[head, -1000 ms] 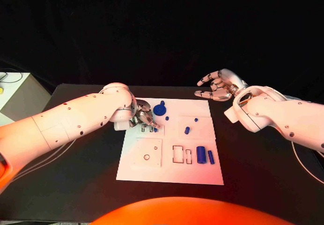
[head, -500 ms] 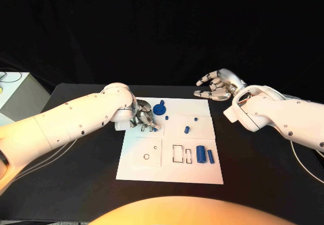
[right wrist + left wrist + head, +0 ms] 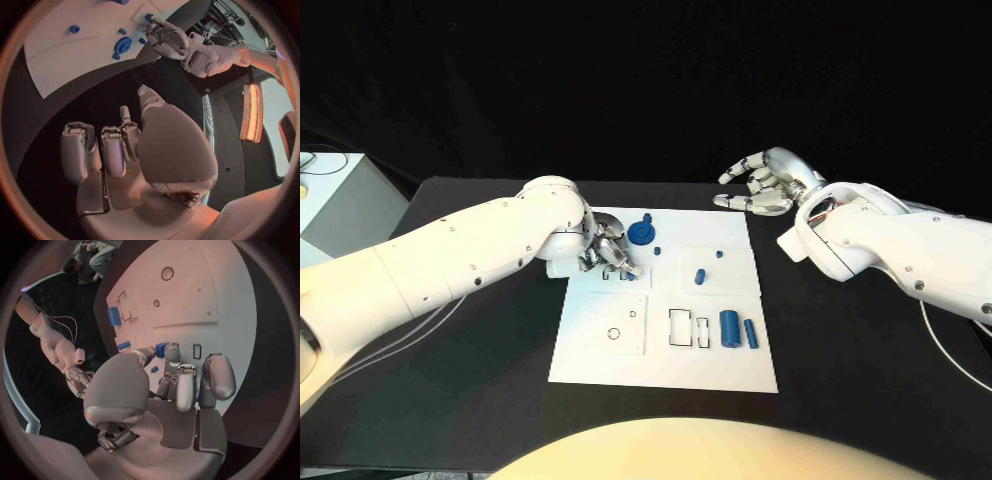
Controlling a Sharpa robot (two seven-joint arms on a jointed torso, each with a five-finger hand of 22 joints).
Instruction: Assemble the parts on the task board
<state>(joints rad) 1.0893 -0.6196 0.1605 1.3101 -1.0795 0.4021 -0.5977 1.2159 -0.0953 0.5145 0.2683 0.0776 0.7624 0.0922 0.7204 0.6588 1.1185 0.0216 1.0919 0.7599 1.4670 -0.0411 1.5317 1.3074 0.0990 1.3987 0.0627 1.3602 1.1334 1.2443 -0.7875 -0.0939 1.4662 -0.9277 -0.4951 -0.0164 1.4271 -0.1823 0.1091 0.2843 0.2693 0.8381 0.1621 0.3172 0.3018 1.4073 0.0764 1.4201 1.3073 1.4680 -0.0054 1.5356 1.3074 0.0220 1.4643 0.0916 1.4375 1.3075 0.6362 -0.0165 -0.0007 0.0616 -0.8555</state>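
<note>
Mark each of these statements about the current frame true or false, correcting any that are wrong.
1. The left hand is over the task board. True.
2. The right hand holds a blue part. False: its fingers are apart with nothing in them, above the bare table.
3. The blue gear-shaped part lies near the board's far edge. True.
4. The blue cylinder stands beside the gear. False: it lies in the board's near right area, next to a thinner blue bar.

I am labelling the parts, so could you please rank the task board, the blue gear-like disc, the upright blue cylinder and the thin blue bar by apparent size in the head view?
1. task board
2. blue gear-like disc
3. upright blue cylinder
4. thin blue bar

The disc and cylinder look close; their order is unsure.
</note>
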